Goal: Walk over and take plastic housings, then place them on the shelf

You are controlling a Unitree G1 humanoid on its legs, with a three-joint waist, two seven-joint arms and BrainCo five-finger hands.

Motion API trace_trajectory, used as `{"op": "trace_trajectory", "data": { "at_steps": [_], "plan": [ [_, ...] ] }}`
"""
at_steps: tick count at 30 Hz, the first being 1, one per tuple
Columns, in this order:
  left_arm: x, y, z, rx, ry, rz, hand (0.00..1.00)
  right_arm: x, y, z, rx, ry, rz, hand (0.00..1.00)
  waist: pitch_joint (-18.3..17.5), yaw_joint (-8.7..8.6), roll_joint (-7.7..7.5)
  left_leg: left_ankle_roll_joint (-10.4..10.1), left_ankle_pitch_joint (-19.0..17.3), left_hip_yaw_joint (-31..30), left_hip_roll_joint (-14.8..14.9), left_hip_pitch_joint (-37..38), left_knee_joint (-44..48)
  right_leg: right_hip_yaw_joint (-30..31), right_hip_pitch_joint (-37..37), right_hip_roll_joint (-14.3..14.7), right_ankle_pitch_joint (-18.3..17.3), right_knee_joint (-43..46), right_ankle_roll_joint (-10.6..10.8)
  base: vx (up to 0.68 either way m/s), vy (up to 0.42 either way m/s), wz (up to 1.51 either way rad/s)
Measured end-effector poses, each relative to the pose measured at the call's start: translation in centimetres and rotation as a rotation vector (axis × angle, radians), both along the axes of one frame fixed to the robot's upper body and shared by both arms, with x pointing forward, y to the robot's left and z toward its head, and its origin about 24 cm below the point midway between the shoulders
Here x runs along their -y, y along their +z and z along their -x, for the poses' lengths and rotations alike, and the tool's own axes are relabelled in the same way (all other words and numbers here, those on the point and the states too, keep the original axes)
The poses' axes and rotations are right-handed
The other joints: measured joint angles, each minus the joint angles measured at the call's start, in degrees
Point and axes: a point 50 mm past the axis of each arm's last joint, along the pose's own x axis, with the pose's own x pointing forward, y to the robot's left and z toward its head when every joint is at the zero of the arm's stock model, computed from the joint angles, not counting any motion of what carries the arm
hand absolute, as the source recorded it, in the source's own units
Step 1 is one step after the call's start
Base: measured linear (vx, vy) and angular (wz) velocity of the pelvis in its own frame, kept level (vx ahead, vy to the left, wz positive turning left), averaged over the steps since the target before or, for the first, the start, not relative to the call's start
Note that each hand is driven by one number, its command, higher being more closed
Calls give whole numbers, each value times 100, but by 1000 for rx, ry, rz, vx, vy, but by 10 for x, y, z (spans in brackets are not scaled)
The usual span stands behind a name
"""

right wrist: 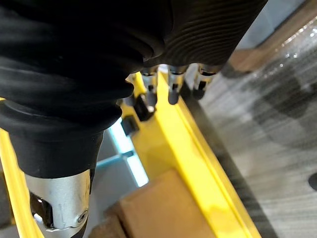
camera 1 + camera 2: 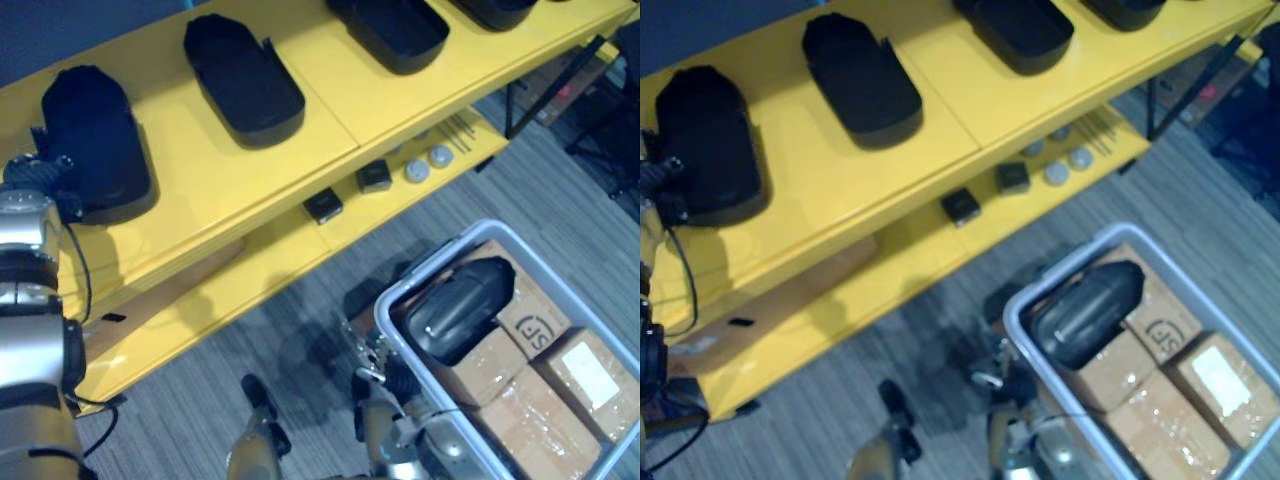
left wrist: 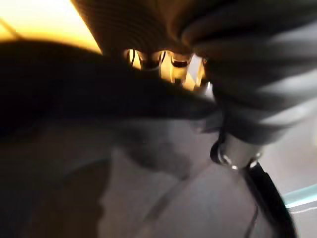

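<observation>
Several black plastic housings lie on the yellow shelf's top board [image 2: 200,190]. The leftmost housing [image 2: 95,140] has my left hand [image 2: 32,172] against its left end; in the left wrist view that housing [image 3: 89,94] is a dark mass in front of the hand [image 3: 148,25]. Another housing [image 2: 243,80] lies to its right, and two more [image 2: 395,30] sit further along. One dark housing [image 2: 460,305] rests on cardboard boxes in a grey bin [image 2: 440,262] at lower right. My right hand [image 2: 385,388] hangs by the bin's near corner, fingers [image 1: 173,87] relaxed and empty.
The lower shelf board holds two small black blocks [image 2: 323,205], four grey discs [image 2: 417,171] and a flat cardboard sheet [image 2: 170,285]. Taped cardboard boxes [image 2: 580,372] fill the bin. Grey striped floor [image 2: 300,350] lies between shelf and bin. A dark frame [image 2: 520,100] stands at upper right.
</observation>
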Motion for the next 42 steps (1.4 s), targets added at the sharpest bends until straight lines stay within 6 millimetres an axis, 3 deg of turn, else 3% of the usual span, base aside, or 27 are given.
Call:
{"op": "trace_trajectory", "data": {
  "at_steps": [13, 15, 20, 22, 25, 28, 31, 33, 35, 38, 42],
  "plan": [
    [-5, 11, 5, 15, 183, -43, 0, 0, -1, 2, -4, -6, 13, 0, 18, 13, 29, -2, -2, -75, -1, 100, 0, -107, 189, -6, -8, -64, 12, 5, -3, 2],
    [-11, 27, 12, 182, 303, -59, 0, 3, 0, 4, 17, -78, 34, 0, 19, 40, 32, -2, -8, -93, -2, 257, -3, -125, 375, -10, -19, -146, 25, -6, -11, 2],
    [-11, 37, 14, 286, 320, -47, 0, 4, -1, 5, 15, -96, 41, 0, 4, 43, 41, -11, -31, -103, -2, 313, -19, -132, 510, -11, -17, -264, 28, -3, -5, 1],
    [2, 59, 11, 501, 231, -85, 0, 5, 1, 6, 46, -129, 57, 0, -48, 55, 38, -16, -56, -154, -23, 447, -28, -190, 751, -24, 26, -378, 82, 44, -17, 11],
    [29, 72, 12, 699, 83, -181, 0, 6, 7, 3, 104, -173, 85, 0, -345, 100, 95, -38, -95, -182, -38, 469, -32, -250, 863, -41, 48, -509, 104, 58, -23, 9],
    [56, 37, 12, 757, -47, -153, 0, 13, 20, -4, 177, -285, 94, 0, -773, 165, 269, -59, -133, -190, -51, 502, -33, -290, 1014, -47, 120, -716, 113, 77, -12, 3],
    [84, 0, 30, 803, -165, -92, 0, 21, 48, -12, 320, -415, 138, 0, -916, 232, 358, -59, -132, -191, -50, 582, -33, -315, 1136, -38, 165, -812, 110, 35, -11, 1],
    [113, -32, 60, 858, -247, -13, 0, 35, 76, -14, 453, -586, 178, 0, -987, 318, 371, -59, -133, -224, -40, 626, -36, -399, 1248, -22, 178, -890, 100, -12, -15, 8],
    [129, -49, 87, 877, -285, -7, 0, 49, 91, -14, 524, -716, 197, 0, -991, 353, 370, -66, -148, -334, -37, 622, -38, -457, 1317, -4, 194, -955, 93, -40, -2, 19],
    [148, -64, 126, 914, -366, 11, 0, 73, 107, -10, 597, -877, 214, 0, -1079, 528, 382, -68, -156, -364, -48, 588, -40, -523, 1342, -13, 184, -1070, 61, -49, 14, 12],
    [169, -65, 163, 921, -661, 9, 0, 95, 122, -8, 690, -964, 234, 0, -1357, 712, 463, -76, -177, -513, -116, 563, -40, -704, 1449, -60, 183, -1126, 63, -23, 19, 19]
  ]
}}
